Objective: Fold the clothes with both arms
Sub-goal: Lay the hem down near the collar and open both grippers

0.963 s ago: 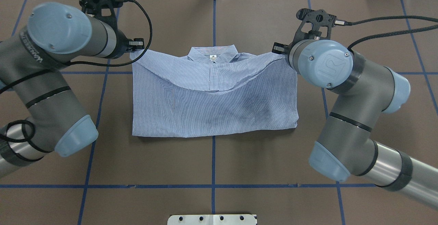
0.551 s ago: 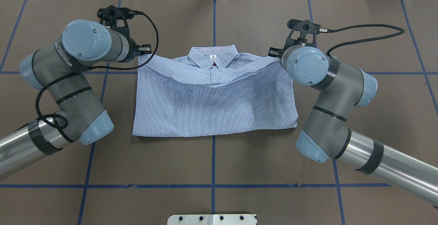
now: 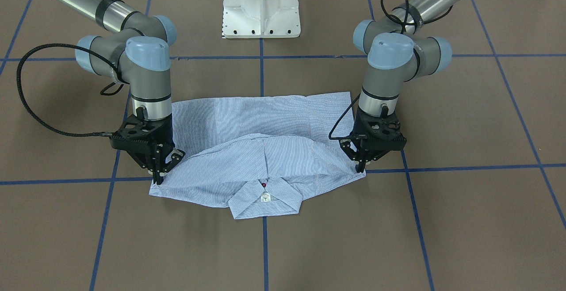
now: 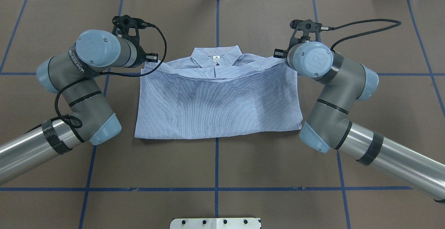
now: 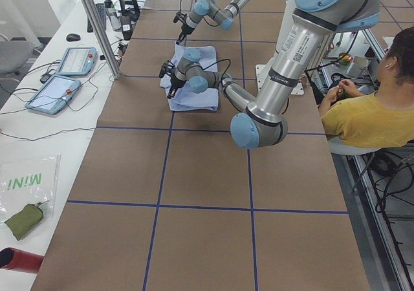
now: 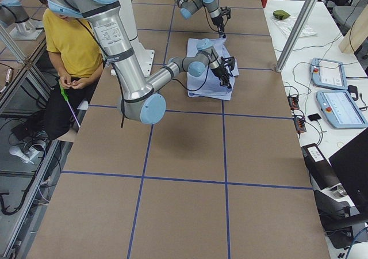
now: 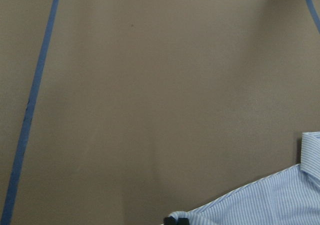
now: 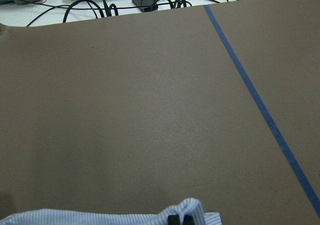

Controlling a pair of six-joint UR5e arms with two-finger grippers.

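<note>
Both left tool (image 3: 360, 166) and right tool (image 3: 158, 177) pinch corners of finely striped shirt (image 3: 265, 118).

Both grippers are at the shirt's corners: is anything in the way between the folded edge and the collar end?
Nothing visible does. The left gripper and the right gripper each pinch a corner of the striped shirt. The folded-over edge lies at the collar, with only the shirt's own fabric beneath.
</note>
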